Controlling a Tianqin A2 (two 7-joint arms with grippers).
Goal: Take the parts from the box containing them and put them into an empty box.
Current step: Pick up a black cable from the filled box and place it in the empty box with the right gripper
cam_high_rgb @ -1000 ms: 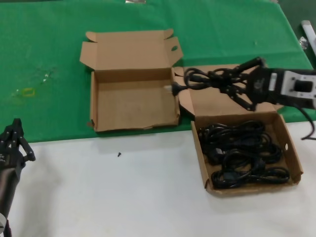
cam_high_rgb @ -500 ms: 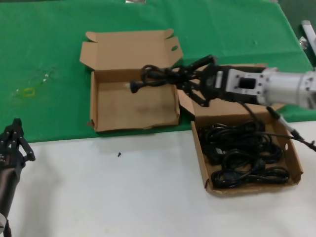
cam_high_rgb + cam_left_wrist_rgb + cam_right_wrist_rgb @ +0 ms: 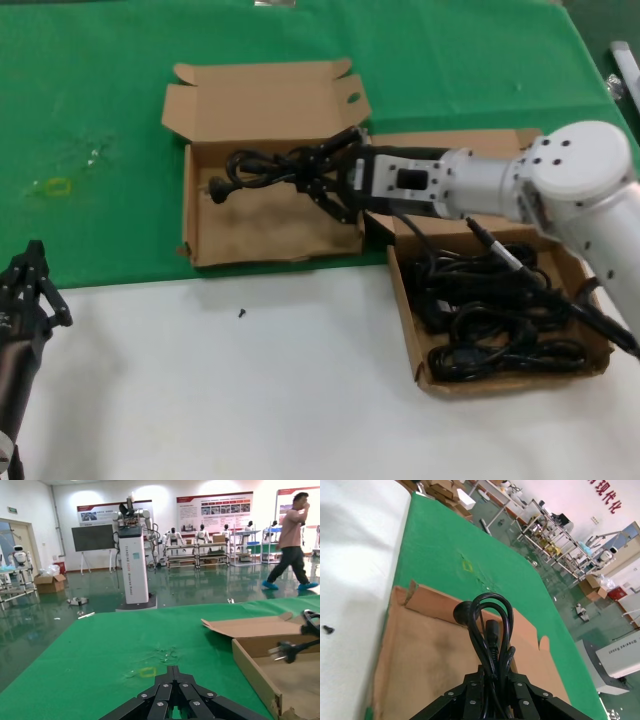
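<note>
Cable bundle [image 3: 262, 166] hangs out in front of the right gripper [image 3: 318, 178], whose black fingers are closed round the coiled end of it, with the plug end poking out to the left. It is held up over the inside of the empty box [image 3: 270, 245], the left-hand one of the two, which sits on the green cloth [image 3: 90, 110] with its lid folded back to the far side and its near wall a bit ragged. The right arm [image 3: 470, 185] reaches across from the right, its silver forearm passing over the open lid of the other box. From the right wrist camera the black cable [image 3: 487, 625] loops straight up out of the clamped fingers, with bare brown cardboard [image 3: 420, 655] showing below it.

The box with the parts [image 3: 598, 340] lies just to the right and a little nearer, partly on the white tabletop [image 3: 250, 390]. More black cables [image 3: 490, 310] are heaped inside it in loose coils. A small dark speck, maybe a screw [image 3: 241, 313], lies on the white surface near the front of the left-hand box.

The left gripper [image 3: 28, 285] waits low at the near left edge, well apart from both boxes; from its own camera its black fingers [image 3: 172, 700] come together to a point, holding nothing. Beyond it that view shows the green cloth and the left side of the left-hand box [image 3: 260, 670]
</note>
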